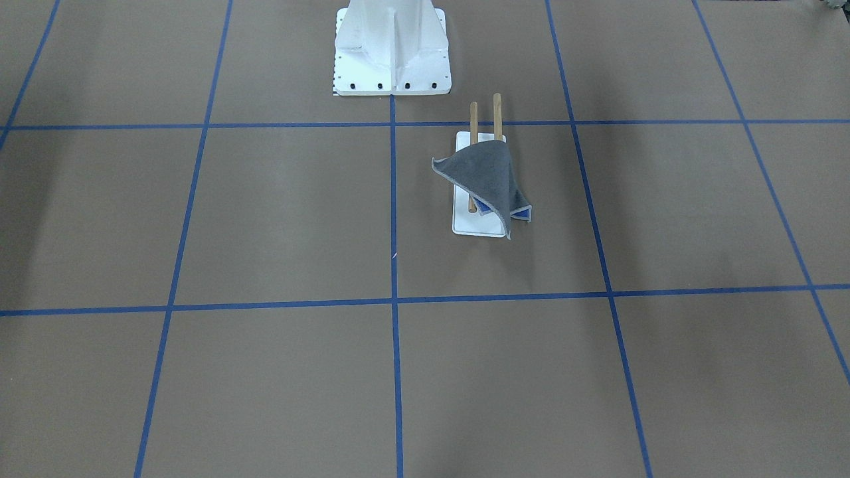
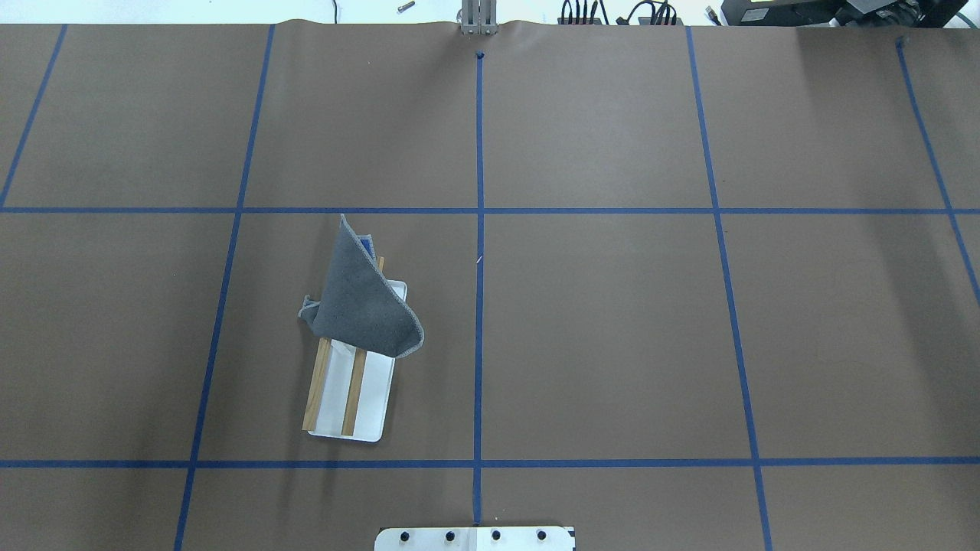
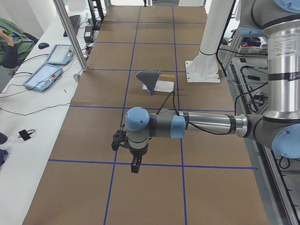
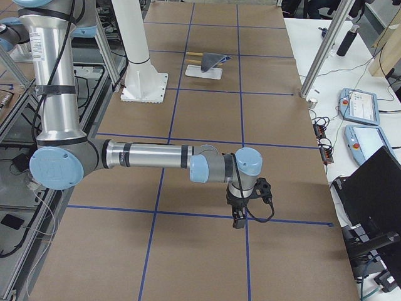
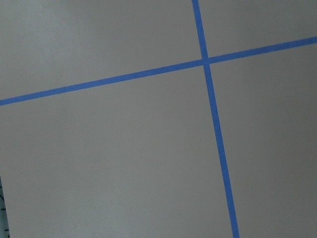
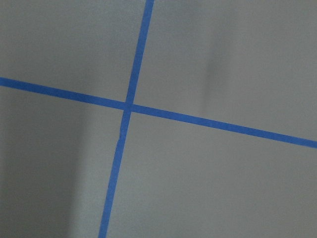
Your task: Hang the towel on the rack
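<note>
- The towel [image 2: 364,302] hangs draped over both dowels [image 2: 354,390] of the rack [image 2: 337,394], covering their far half. One corner droops off the rack's left side, and another sags over the right edge of the base plate [image 2: 377,398].
- The rack sits inside one grid square of the tabletop [image 2: 612,344]. The towel's far tip comes close to one of the blue tape lines [image 2: 479,153].
- A white bolted pedestal [image 1: 392,46] stands near the rack's robot-side end, apart from it.
- The left end effector [image 3: 135,167] hovers high over the table, well apart from the rack. Whether its fingers are spread or pressed together cannot be told.
- The right end effector [image 4: 237,221] hovers likewise at the table's other end, and its state cannot be told either.
- The towel's upper face is dark grey and nappy with a pale stitched edge, and a sliver of blue shows beneath.
- The dowels are smooth brown wood, parallel to each other. The plate is flat, white and rectangular. The tabletop is matte brown.
</note>
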{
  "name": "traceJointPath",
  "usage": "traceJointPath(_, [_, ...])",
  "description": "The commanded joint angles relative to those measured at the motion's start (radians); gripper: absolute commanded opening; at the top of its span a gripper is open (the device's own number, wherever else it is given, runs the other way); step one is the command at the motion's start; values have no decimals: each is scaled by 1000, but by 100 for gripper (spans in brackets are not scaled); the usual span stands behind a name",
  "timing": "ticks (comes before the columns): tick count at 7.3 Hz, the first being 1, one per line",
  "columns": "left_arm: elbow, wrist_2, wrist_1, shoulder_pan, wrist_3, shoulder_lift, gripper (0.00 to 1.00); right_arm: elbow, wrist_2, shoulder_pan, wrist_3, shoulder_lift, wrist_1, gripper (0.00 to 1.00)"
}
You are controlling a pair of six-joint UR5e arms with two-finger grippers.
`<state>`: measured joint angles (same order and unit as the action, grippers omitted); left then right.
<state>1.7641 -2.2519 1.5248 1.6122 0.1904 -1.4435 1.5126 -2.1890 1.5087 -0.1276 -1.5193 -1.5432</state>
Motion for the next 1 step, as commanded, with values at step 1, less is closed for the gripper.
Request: traceJointPath(1, [0,0,0,0,0,0,99,0,0,1,0,-1,0,100])
